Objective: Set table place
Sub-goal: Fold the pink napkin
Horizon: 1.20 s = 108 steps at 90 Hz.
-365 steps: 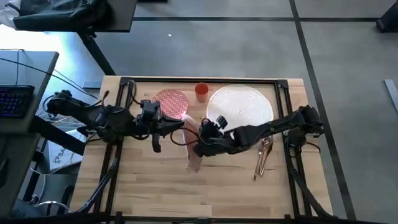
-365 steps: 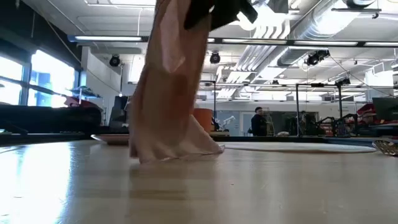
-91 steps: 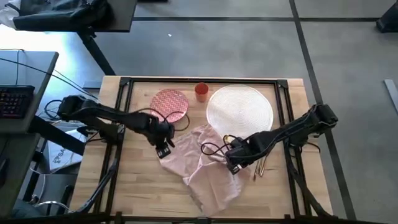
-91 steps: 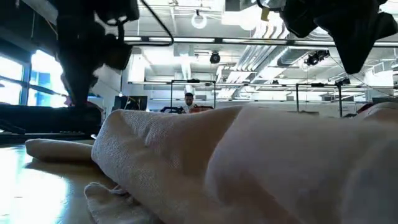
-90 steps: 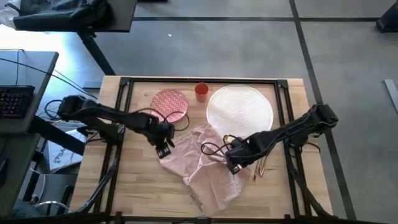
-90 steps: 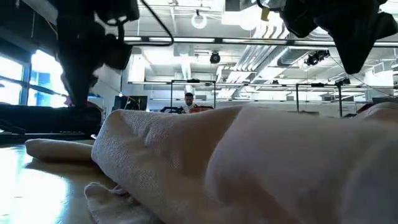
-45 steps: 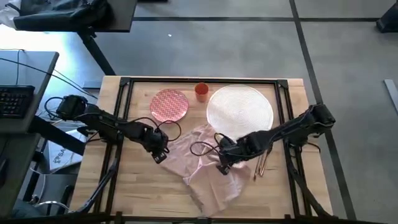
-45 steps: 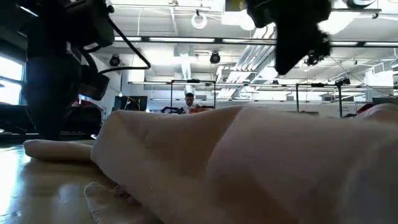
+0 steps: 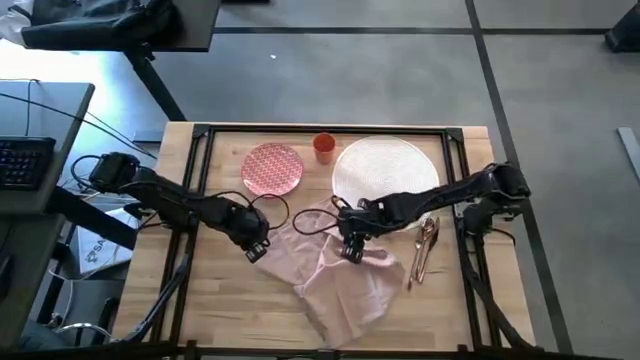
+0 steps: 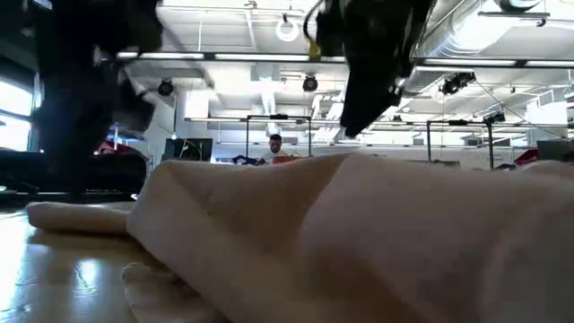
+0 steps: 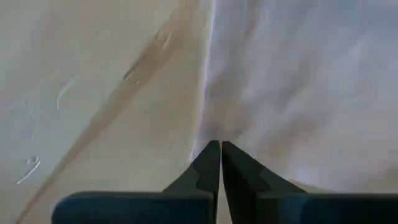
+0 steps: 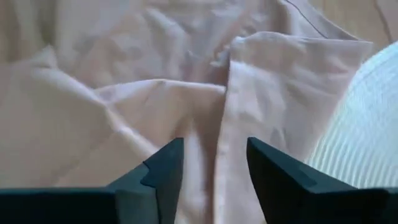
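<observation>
We see the napkin [image 9: 335, 268] spread out crumpled on the table [image 9: 230, 310], mid-table, just below the plate and placemat. Its upper right corner lies at the placemat [image 9: 386, 178] edge; right wrist view shows a folded-over flap next to the white weave.

L gripper [image 9: 256, 247] sits low at the napkin's left edge. Left wrist view: fingers [image 11: 211, 168] pressed together, tips right at the cloth edge; can't tell if any fabric is pinched between them.

R gripper [image 9: 350, 245] is over the napkin's upper middle, arm reaching in from the right across the lower placemat rim. Right wrist view: fingers [image 12: 163, 168] apart, moderate gap, nothing between them, cloth beneath.

Plate [image 9: 272, 168], red pattern, sits upper left of the napkin, clear of it. Orange cup [image 9: 324, 147] stands upright between plate and placemat at the far edge. Cutlery [image 9: 424, 246] lies right of the napkin, below the placemat, near the table's right frame rail.

Low view is mostly filled by napkin folds, w/ both arms dark above.
</observation>
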Each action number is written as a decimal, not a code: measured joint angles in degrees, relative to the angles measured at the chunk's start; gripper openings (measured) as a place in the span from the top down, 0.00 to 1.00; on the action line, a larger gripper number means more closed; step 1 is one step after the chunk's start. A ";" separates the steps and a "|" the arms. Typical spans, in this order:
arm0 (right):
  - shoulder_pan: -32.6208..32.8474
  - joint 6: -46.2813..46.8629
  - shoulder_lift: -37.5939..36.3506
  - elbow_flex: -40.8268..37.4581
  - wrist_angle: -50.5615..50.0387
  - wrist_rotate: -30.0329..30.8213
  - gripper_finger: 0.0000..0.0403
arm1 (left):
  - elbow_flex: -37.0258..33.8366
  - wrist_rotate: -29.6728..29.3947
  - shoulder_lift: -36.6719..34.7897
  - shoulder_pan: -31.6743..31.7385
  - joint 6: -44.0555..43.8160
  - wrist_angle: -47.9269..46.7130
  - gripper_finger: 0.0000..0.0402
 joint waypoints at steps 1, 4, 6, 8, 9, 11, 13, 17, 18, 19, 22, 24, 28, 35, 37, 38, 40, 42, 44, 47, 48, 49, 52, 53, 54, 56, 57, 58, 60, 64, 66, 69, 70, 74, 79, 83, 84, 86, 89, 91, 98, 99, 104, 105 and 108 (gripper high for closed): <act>-0.19 -0.43 0.00 -0.62 1.36 -0.32 0.61 | 0.47 -0.11 -0.11 0.00 -0.04 -0.50 1.00; -0.72 -1.97 0.02 -2.35 5.02 -1.56 0.61 | 1.68 -0.62 -0.19 -0.03 -0.22 -2.05 1.00; -0.95 -2.94 0.02 -3.53 7.27 -2.36 0.61 | 2.31 -0.94 -0.19 -0.04 -0.25 -2.92 1.00; -1.18 -3.57 0.02 -4.63 9.15 -2.69 0.61 | 2.95 -1.02 -0.19 -0.04 -0.27 -3.50 1.00; -1.24 -4.09 0.00 -5.16 10.09 -2.85 0.61 | 3.32 -1.10 -0.19 -0.04 -0.32 -3.77 1.00; -1.35 -4.80 0.00 -6.21 12.03 -2.88 0.61 | 4.08 -1.25 -0.21 -0.04 -0.35 -4.07 1.00; -1.46 -5.83 0.02 -7.35 14.19 -2.92 0.61 | 4.81 -1.39 -0.26 -0.04 -0.37 -4.30 1.00; -1.50 -7.98 0.20 -9.62 18.72 -2.94 0.61 | 5.85 -1.43 -0.41 -0.04 -0.46 -4.63 1.00; -1.49 -8.53 0.23 -10.12 19.79 -2.94 0.61 | 6.02 -1.43 -0.42 -0.04 -0.59 -4.77 1.00; -1.49 -9.07 0.26 -10.59 20.82 -2.94 0.61 | 6.14 -1.43 -0.43 -0.04 -0.75 -4.88 1.00; -1.49 -10.65 0.33 -11.79 23.15 -2.89 0.61 | 6.36 -1.44 -0.41 -0.04 -1.41 -5.11 1.00; -1.47 -11.54 0.49 -12.46 24.06 -2.64 0.61 | 6.47 -1.44 -0.35 -0.04 -1.94 -5.18 1.00; -1.47 -12.81 0.99 -13.27 24.88 -1.14 0.61 | 6.58 -1.40 -0.30 -0.04 -3.17 -5.09 1.00; -1.50 -14.26 2.13 -14.44 24.67 1.04 0.62 | 6.66 -1.29 -0.36 -0.10 -4.83 -5.01 1.00; -1.50 -14.66 2.47 -14.65 24.49 1.22 0.62 | 6.66 -1.31 -0.35 -0.23 -5.19 -5.00 1.00; -1.50 -14.79 2.67 -14.76 24.46 1.28 0.62 | 6.66 -1.34 -0.33 -0.30 -5.36 -4.96 1.00; -1.50 -14.91 3.08 -14.95 24.49 1.41 0.63 | 6.66 -1.39 -0.29 -0.41 -5.66 -4.85 1.00; -1.50 -14.93 3.48 -15.10 24.57 1.54 0.64 | 6.66 -1.39 -0.27 -0.50 -5.94 -4.84 1.00; -1.50 -14.87 3.77 -15.18 24.56 1.58 0.65 | 6.66 -1.40 -0.28 -0.58 -6.22 -4.83 1.00; -1.50 -14.85 4.09 -15.20 23.94 1.57 0.68 | 6.66 -1.41 -0.29 -0.61 -6.44 -4.68 1.00; -1.50 -14.86 4.22 -15.20 23.71 1.62 0.68 | 6.66 -1.40 -0.29 -0.60 -6.44 -4.63 1.00; -1.50 -14.87 4.36 -15.20 23.52 1.67 0.70 | 6.66 -1.39 -0.29 -0.60 -6.44 -4.60 1.00; -1.50 -14.87 4.60 -15.20 23.18 1.89 0.73 | 6.66 -1.37 -0.29 -0.63 -6.41 -4.62 1.00; -1.50 -14.87 4.62 -15.19 23.02 1.99 0.75 | 6.66 -1.37 -0.29 -0.65 -6.39 -4.62 1.00; -1.50 -14.88 4.63 -15.18 22.82 2.07 0.76 | 6.66 -1.37 -0.29 -0.67 -6.39 -4.61 1.00; -1.50 -14.94 4.63 -15.14 22.41 2.14 0.80 | 6.66 -1.37 -0.29 -0.76 -6.39 -4.58 1.00; -1.50 -14.98 4.63 -15.10 22.28 2.16 0.82 | 6.66 -1.37 -0.29 -0.78 -6.39 -4.60 1.00; -1.50 -14.99 4.63 -15.03 22.12 2.15 0.84 | 6.66 -1.37 -0.30 -0.79 -6.39 -4.62 1.00; -1.50 -15.00 4.59 -14.67 21.61 2.15 0.88 | 6.66 -1.41 -0.33 -0.79 -6.39 -4.64 1.00; -1.54 -15.04 4.21 -13.71 19.87 2.15 0.95 | 6.66 -1.70 -0.34 -0.79 -6.37 -4.40 1.00; -1.58 -15.07 4.02 -13.13 18.75 2.16 0.97 | 6.66 -1.84 -0.34 -0.81 -6.38 -4.37 1.00; -1.60 -15.04 3.62 -12.03 16.94 2.17 0.98 | 6.66 -1.92 -0.33 -0.83 -6.37 -4.44 1.00; -1.62 -15.01 3.47 -11.60 16.20 2.16 0.98 | 6.66 -2.00 -0.33 -0.85 -6.34 -4.40 1.00; -1.77 -15.02 3.07 -9.72 12.97 2.15 0.98 | 6.66 -2.26 -0.34 -1.08 -6.10 -4.13 1.00; -2.05 -15.88 2.31 -7.00 8.77 2.22 0.99 | 6.66 -2.80 -0.33 -1.40 -5.93 -3.70 1.00; -2.36 -17.20 1.95 -4.78 5.77 3.09 1.00 | 6.66 -3.36 -0.34 -1.61 -6.06 -3.34 1.00; -2.47 -17.48 1.85 -4.14 5.04 3.51 1.00 | 6.66 -3.51 -0.34 -1.68 -6.18 -3.32 1.00; -2.70 -17.81 1.55 -2.80 3.57 4.36 1.00 | 6.66 -3.84 -0.34 -1.85 -6.38 -3.21 1.00; -3.12 -18.31 1.30 -0.99 1.11 6.04 1.00 | 6.66 -4.22 -0.34 -2.15 -6.73 -2.76 1.00; -3.46 -18.46 1.19 0.18 -0.72 7.53 1.00 | 6.66 -4.41 -0.34 -2.32 -6.92 -2.49 1.00; -5.05 -17.61 1.16 4.53 -6.94 13.20 1.00 | 6.66 -5.13 -0.34 -2.89 -7.34 -1.08 1.00; -5.26 -17.43 1.16 5.03 -7.56 13.93 1.00 | 6.66 -5.17 -0.34 -2.97 -7.33 -0.96 1.00; -6.50 -17.10 1.16 7.33 -9.76 17.06 1.00 | 6.66 -5.57 -0.34 -3.41 -7.48 -0.63 1.00; -6.76 -17.14 1.16 7.71 -9.94 17.51 1.00 | 6.66 -5.68 -0.34 -3.48 -7.54 -0.50 1.00; -7.55 -17.57 1.16 8.63 -9.96 18.75 1.00 | 6.66 -5.97 -0.34 -3.73 -7.96 -0.28 1.00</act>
